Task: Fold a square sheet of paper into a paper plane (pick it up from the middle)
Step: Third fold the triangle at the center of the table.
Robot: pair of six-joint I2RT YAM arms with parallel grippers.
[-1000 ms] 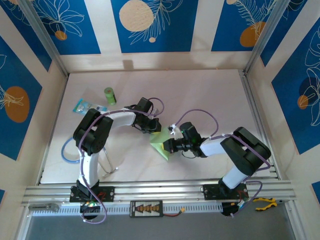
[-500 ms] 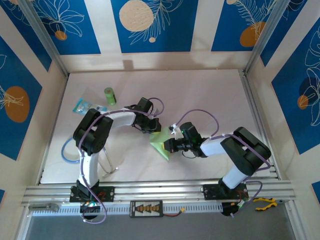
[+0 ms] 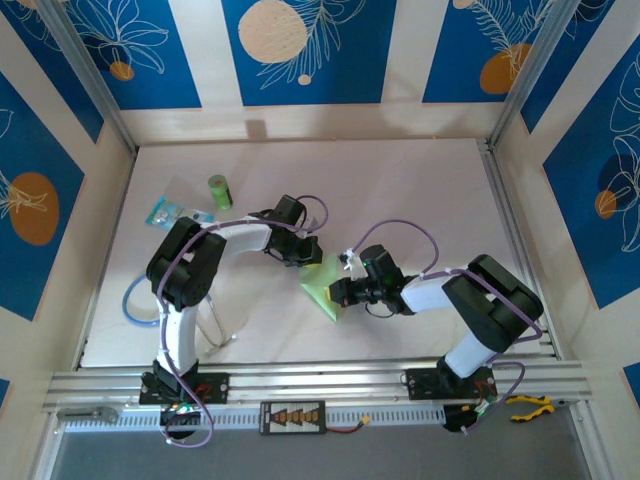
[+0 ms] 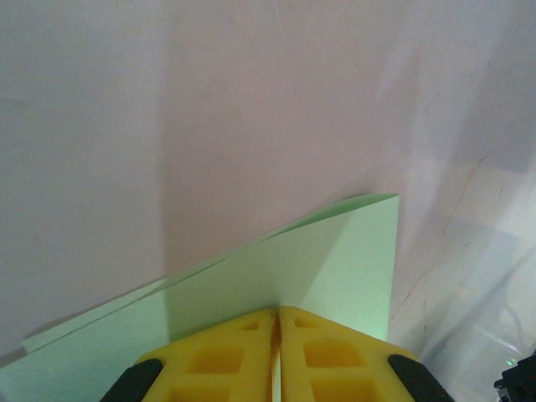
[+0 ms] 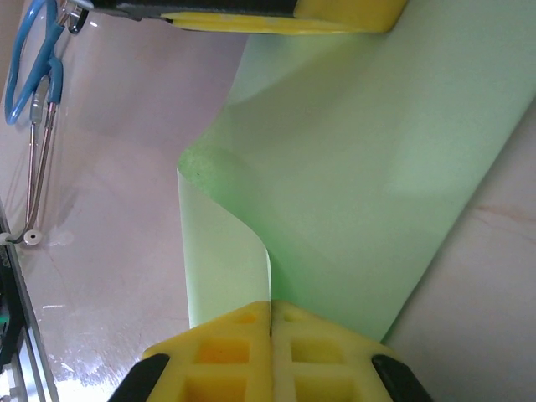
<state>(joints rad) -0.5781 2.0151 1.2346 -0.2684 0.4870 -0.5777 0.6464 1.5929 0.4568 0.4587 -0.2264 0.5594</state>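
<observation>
Left claw (image 4: pixel 276 316): pads pressed tight together, pinching one edge of the sheet of paper (image 4: pixel 335 260), which spreads out flat ahead of its tips.
Right claw (image 5: pixel 270 311): also closed, gripping the sheet from the opposite side; just ahead of its tips the paper curls up in a loose bulge above the table (image 5: pixel 109 167).
Where the paper is: held between the two claws, with the left claw's pad at the far end as seen from the right claw.
Tear risk: both claws hold the same thin sheet, so if they draw apart it could rip at one of the pinches.
Crooked crease risk: the bulge beside the right claw is not flattened; pressing down on it now would likely set a fold off the centre line.
Slip risk: each grip takes only a narrow strip of edge, so a sideways tug could pull the paper free.
Crumple risk: moving the claws toward each other would buckle the sheet.
</observation>
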